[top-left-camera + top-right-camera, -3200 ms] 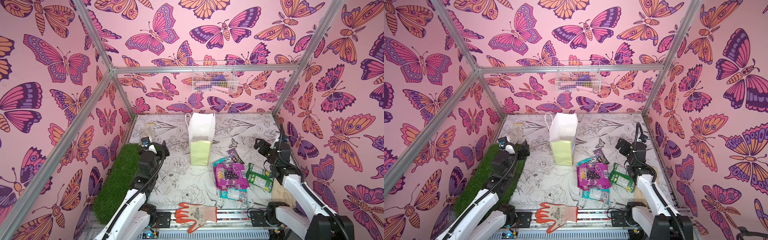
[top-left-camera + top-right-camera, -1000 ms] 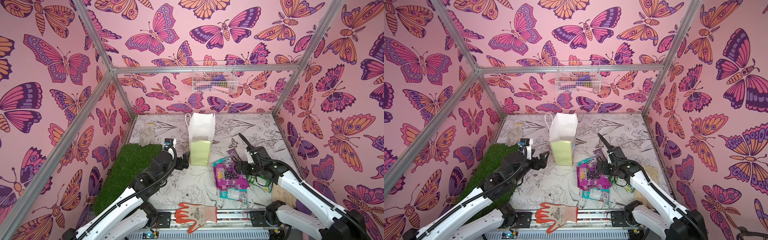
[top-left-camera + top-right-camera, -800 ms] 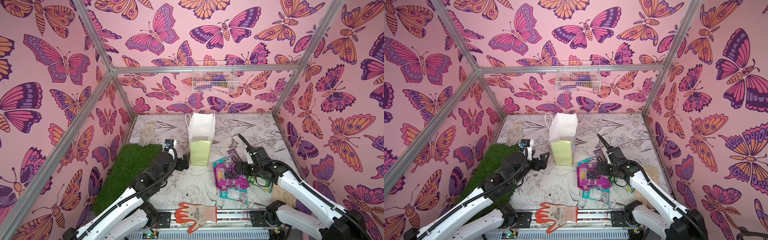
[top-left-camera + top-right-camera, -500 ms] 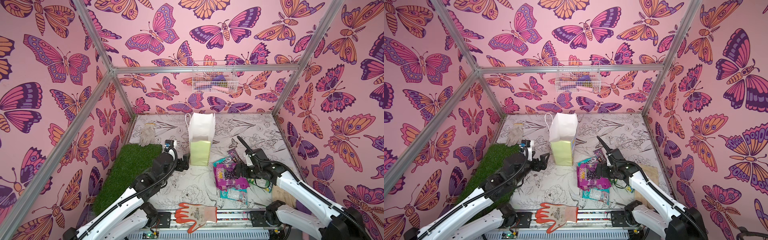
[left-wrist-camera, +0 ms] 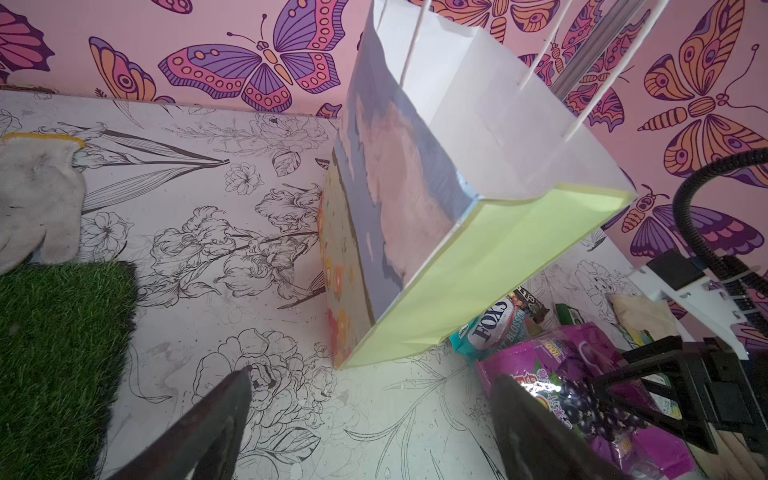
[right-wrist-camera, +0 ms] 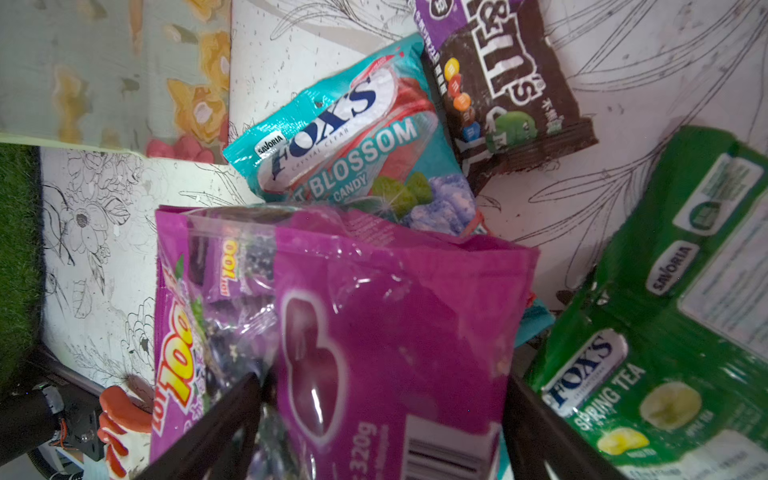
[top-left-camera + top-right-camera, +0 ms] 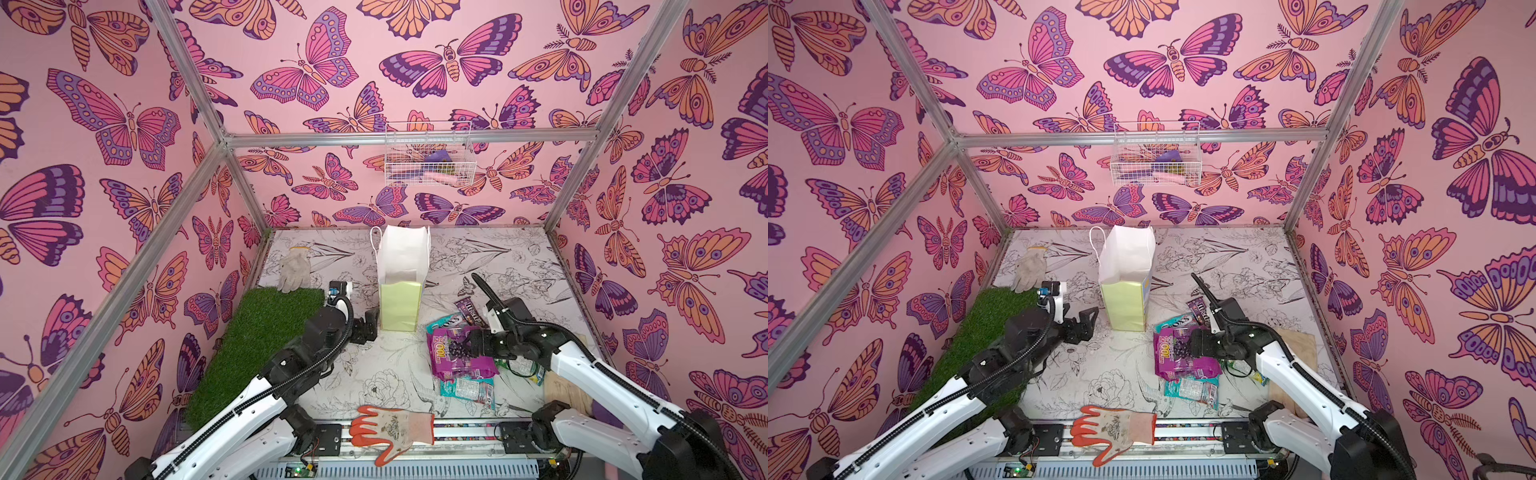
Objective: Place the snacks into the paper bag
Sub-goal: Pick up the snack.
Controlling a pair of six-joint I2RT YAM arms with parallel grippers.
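Note:
The paper bag [image 7: 399,307] [image 7: 1125,305] stands upright mid-table, its white mouth open upward. The snacks lie in a pile to its right: a magenta grape bag [image 7: 446,361] on top, a teal candy bag [image 7: 444,322] and a brown M&M's packet [image 7: 468,311] behind it, a second teal bag [image 7: 467,388] in front, and a green bag [image 6: 673,324] at the right. My right gripper [image 7: 469,347] [image 6: 382,380] is down on the grape bag [image 6: 395,291], jaws wide with one on each side of it. Left of the paper bag [image 5: 498,257], my left gripper [image 7: 368,330] [image 5: 374,376] hangs open and empty.
An orange-and-white work glove [image 7: 390,428] lies at the front edge. A green grass mat [image 7: 257,345] covers the left side, with a pale cloth glove [image 7: 295,270] behind it. A wooden board [image 7: 561,386] lies under my right arm. A white wire basket [image 7: 428,160] hangs on the back wall.
My right gripper has sunk onto the grape bag and its jaws have narrowed a little around it. The left arm has moved sideways toward the paper bag.

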